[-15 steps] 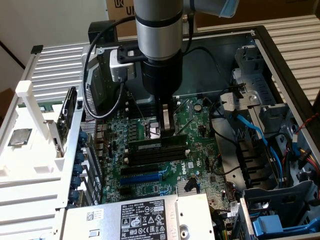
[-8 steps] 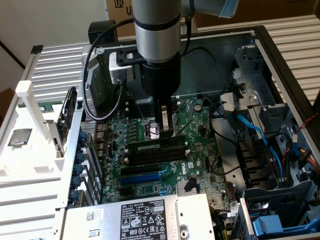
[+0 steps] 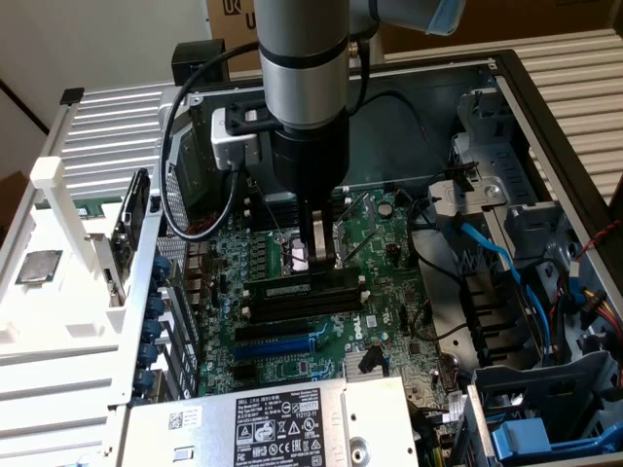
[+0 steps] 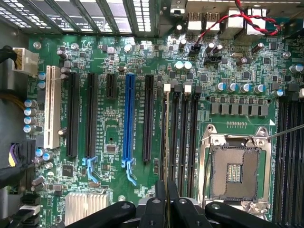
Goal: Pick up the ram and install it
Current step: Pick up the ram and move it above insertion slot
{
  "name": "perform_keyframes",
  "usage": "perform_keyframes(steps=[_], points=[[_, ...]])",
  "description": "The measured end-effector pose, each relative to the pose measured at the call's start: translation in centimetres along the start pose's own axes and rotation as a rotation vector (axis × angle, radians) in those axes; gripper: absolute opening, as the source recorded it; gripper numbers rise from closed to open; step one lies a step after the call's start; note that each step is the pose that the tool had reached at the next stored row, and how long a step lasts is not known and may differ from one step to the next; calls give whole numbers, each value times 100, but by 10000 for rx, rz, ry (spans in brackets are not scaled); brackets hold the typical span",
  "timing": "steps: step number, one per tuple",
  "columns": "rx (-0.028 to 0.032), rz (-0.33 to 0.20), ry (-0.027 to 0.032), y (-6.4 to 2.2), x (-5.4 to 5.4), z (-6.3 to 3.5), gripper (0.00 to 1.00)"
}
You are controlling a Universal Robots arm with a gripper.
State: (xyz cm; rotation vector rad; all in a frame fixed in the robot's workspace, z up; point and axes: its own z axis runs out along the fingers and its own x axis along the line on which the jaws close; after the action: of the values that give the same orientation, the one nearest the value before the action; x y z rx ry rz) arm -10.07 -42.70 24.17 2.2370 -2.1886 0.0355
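An open computer case (image 3: 545, 107) lies on its side with its green motherboard (image 3: 384, 238) exposed. At the exterior view's left, a silver processor chip (image 3: 37, 268) rests on a white rack (image 3: 58, 321). At centre, the hand (image 3: 318, 258) is clenched on the ram (image 3: 295, 289), which stands on edge at the black memory slots (image 3: 292, 311). At the right, blue cables (image 3: 492, 258) cross the drive bays (image 3: 506, 156).

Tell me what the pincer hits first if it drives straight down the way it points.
The ram, standing on edge in a black slot beside the empty CPU socket. The pincer points down at the board right above it. Depth is hard to judge, so they may already be touching.
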Motion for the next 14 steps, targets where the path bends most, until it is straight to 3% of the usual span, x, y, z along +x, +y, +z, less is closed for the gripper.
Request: perform_keyframes(steps=[14], points=[[-1,92,-1,1,9,14,13]])
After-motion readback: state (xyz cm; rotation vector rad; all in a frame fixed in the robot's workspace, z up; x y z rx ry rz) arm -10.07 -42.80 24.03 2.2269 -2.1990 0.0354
